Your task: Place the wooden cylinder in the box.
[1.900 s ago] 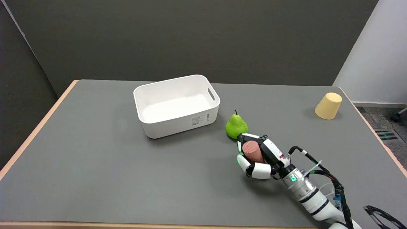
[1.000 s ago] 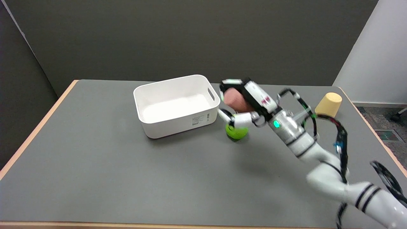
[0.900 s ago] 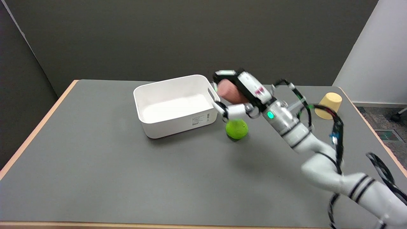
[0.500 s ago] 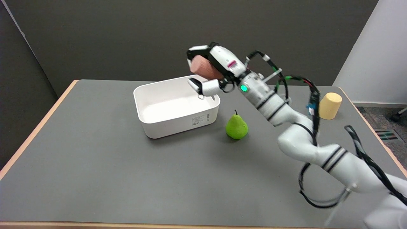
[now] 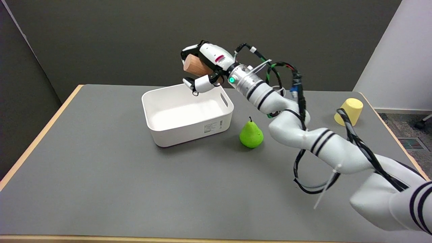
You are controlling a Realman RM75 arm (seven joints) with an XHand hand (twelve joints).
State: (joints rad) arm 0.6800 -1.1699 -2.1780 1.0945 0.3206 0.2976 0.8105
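Note:
My right hand [image 5: 204, 67] grips the wooden cylinder [image 5: 195, 66], a short reddish-brown peg whose round end faces left. Hand and cylinder hang in the air above the far right part of the white box [image 5: 222, 118]. The box is an open rectangular tub with a handle slot in its right wall, and it shows nothing inside. My white arm stretches from the lower right across the table to reach there.
A green pear [image 5: 251, 134] stands upright just right of the box, below my forearm. A pale yellow cup [image 5: 349, 111] stands upside down near the table's far right edge. The grey table [image 5: 101, 175] has a wooden rim along its left side.
My right hand has carried the cylinder up off the table beside the pear and leftward, ending high over the box's far right part. The pear and the cup stay put.

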